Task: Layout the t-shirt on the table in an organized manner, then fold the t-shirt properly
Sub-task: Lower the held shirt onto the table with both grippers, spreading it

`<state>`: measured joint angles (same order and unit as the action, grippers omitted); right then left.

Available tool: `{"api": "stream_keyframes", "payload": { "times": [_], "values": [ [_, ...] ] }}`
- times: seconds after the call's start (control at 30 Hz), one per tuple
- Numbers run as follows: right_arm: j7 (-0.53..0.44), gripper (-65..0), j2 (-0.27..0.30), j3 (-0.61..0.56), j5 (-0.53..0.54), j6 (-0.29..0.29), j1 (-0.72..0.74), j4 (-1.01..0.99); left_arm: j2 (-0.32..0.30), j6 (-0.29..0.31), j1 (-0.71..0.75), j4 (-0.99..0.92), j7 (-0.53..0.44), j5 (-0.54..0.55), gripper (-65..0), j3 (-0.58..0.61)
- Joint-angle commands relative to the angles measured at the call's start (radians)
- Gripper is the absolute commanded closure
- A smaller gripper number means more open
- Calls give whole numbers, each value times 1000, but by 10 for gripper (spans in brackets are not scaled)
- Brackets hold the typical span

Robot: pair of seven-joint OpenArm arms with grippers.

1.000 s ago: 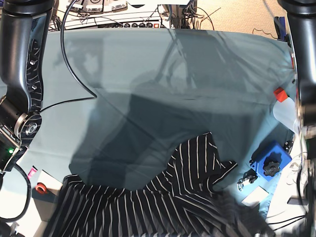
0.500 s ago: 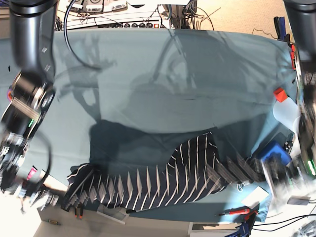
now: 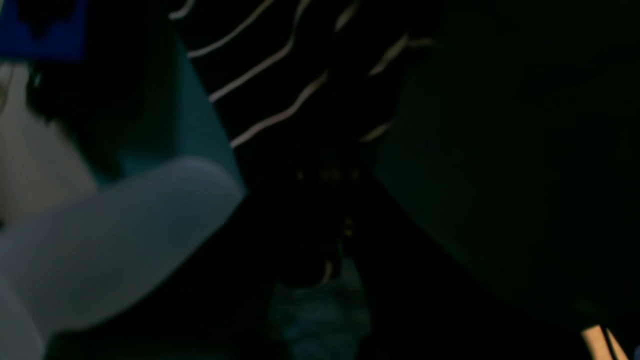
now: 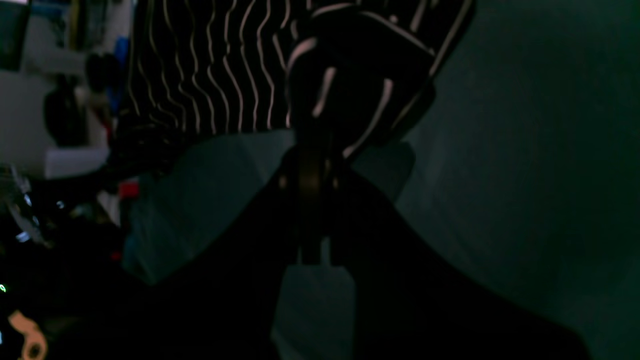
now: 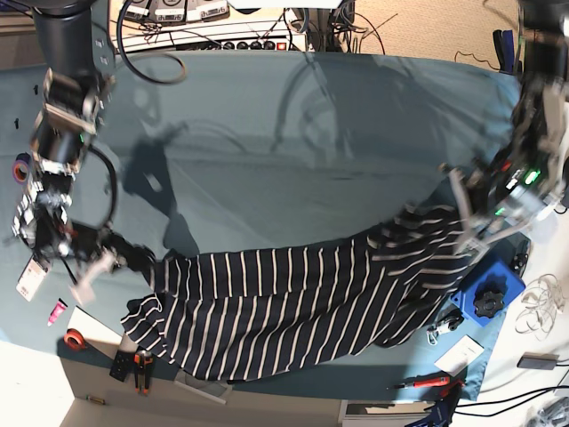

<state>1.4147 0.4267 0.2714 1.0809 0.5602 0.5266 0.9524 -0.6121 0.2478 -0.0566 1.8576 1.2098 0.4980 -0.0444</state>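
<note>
Your soft dark navy t-shirt with thin white stripes (image 5: 302, 298) is stretched sideways across the near part of the wide teal-cloth surface (image 5: 293, 124), from about 8 o'clock to 3 o'clock in the base view, with its lower hem close to the near edge at 6 o'clock. The main risk, as I judge it, is that near hem sliding over the edge if you pull further away from yourself, since much of the cloth already sits low on the surface. A second risk is uneven tension: the end at 3 o'clock is bunched and raised, so setting it down as it is would leave folds instead of a flat layout. That end also hangs just beside the blue block with the black knob (image 5: 484, 298), and the fabric could drag across it. Your right gripper (image 5: 124, 258), at 9 o'clock in the base view, is clenched on the striped cloth; its wrist view shows a wad of fabric pinched at the tips. That arm reaches down at a slant from the far corner. Your left gripper (image 5: 476, 233), at 3 o'clock, is likewise clamped on the shirt, with the arm bent down from the far side and the wrist tilted inward.
</note>
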Motion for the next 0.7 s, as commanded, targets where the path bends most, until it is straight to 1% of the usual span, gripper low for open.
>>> {"api": "stream_keyframes", "payload": {
  "times": [0.0, 0.07, 0.13, 0.2, 0.27, 0.33, 0.47, 0.53, 0.6, 0.67],
  "values": [
    [-18, 0, 27, 26, 62, 15, 21, 52, -19, -3, 10, 38, -8, -2, 0, -41],
    [-18, 0, 34, 83, 113, 40, -14, 131, -19, -2, 66, 88, -23, 19, 0, -113],
    [-18, 0, 36, 161, 142, 57, -45, 233, -19, 5, 120, 143, -29, 45, 0, -185],
    [-18, 0, 37, 235, 145, 74, -81, 340, -19, 37, 179, 200, -29, 80, 0, -259],
    [-18, 0, 36, 293, 130, 97, -134, 433, -14, 44, 252, 247, -29, 111, 0, -326],
    [-18, 0, 36, 329, 101, 102, -206, 499, 0, 54, 328, 278, -28, 119, 0, -376],
    [-18, 0, 36, 344, 101, 101, -371, 554, 37, 54, 447, 299, -11, 148, 0, -415],
    [-18, 0, 36, 344, 106, 99, -451, 561, 56, 68, 493, 304, 3, 154, 0, -417],
    [-18, 0, 36, 350, 138, 98, -522, 561, 76, 68, 532, 311, 3, 154, 0, -417],
    [-18, 0, 36, 371, 199, 98, -585, 561, 96, 68, 574, 326, 4, 153, 0, -417]
  ]
}}
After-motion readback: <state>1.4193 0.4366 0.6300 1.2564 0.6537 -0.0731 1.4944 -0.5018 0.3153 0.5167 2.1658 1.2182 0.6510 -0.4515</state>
